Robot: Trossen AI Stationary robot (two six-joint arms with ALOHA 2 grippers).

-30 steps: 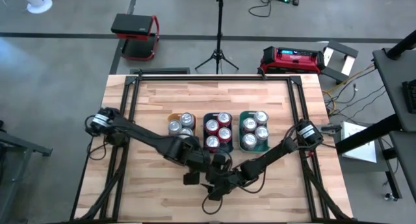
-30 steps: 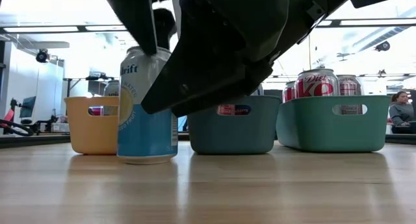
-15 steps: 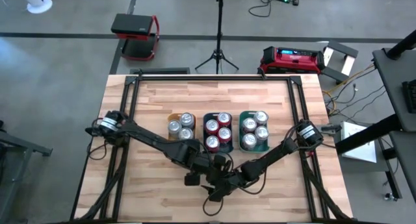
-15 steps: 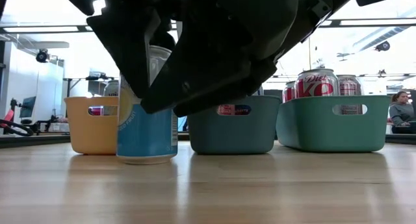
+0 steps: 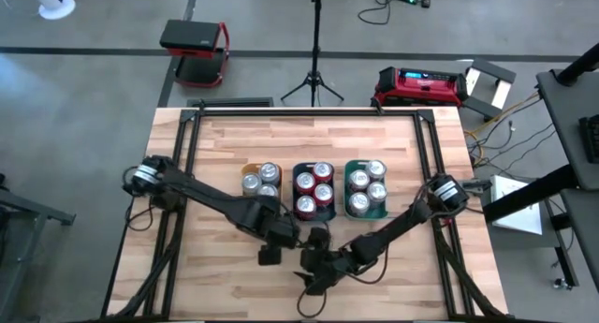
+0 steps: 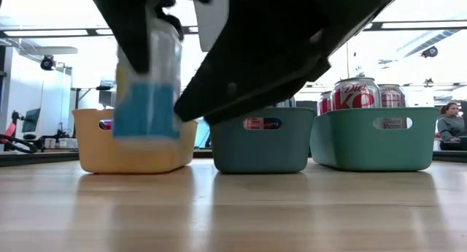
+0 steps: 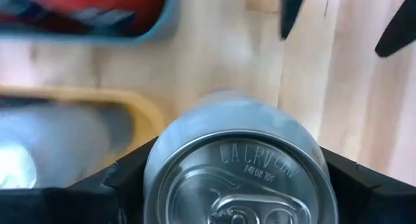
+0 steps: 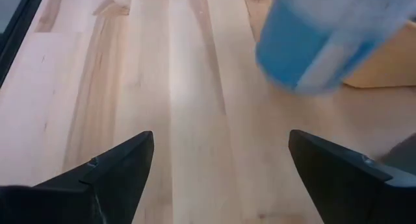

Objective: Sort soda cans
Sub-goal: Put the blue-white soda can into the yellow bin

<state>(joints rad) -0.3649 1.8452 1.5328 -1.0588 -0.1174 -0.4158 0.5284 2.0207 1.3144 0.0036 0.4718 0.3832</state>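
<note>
Soda cans [image 5: 314, 188] mostly binned; your left gripper [image 7: 237, 185] grasps 1 blue can [image 6: 147, 91], lifted; right gripper [image 8: 218, 172] released.

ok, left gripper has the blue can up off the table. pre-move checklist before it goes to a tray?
1. Grasp: left gripper shut on the blue can, fingers on both sides in the left wrist view: ok.
2. Lift: low view shows the can off the table: ok.
3. Clearance over the yellow tray rim: can bottom looks below rim height: not ok.
4. Free slot: high view shows yellow tray with three cans, near side hidden by the arm: cannot tell.
5. Right gripper open, low over bare wood close to the can: not ok until it backs off.
</note>
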